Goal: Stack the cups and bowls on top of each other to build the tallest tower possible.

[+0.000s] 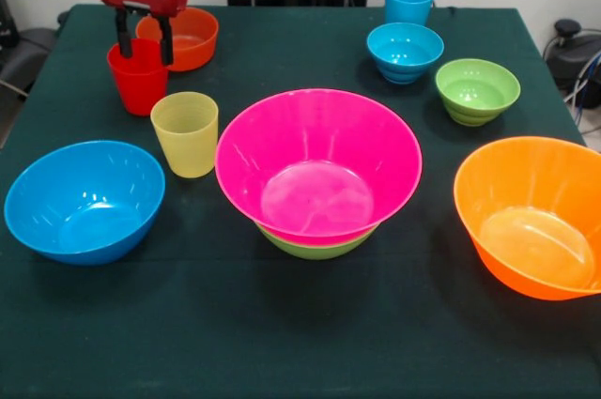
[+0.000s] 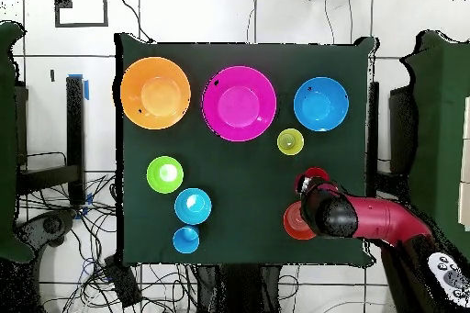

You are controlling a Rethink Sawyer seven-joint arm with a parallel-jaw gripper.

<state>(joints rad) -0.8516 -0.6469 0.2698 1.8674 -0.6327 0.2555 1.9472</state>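
My gripper [image 1: 144,47] is at the table's far left in the front view, fingers apart and pointing down at the rim of the red cup [image 1: 138,84]. I cannot tell whether they touch it. In the overhead view the gripper [image 2: 310,184] covers most of the red cup [image 2: 317,174]. The yellow cup [image 1: 185,133] stands just in front of it. The light blue cup [image 1: 408,0] stands at the back, right of centre. The large pink bowl [image 1: 317,164] sits nested in the medium green bowl [image 1: 315,247] at the centre, forming a low tower.
A small orange bowl [image 1: 188,38] sits right behind the red cup. A medium blue bowl [image 1: 84,200] is front left and a large orange bowl [image 1: 531,216] front right. A small blue bowl [image 1: 405,52] and a small green bowl [image 1: 477,89] are at the right.
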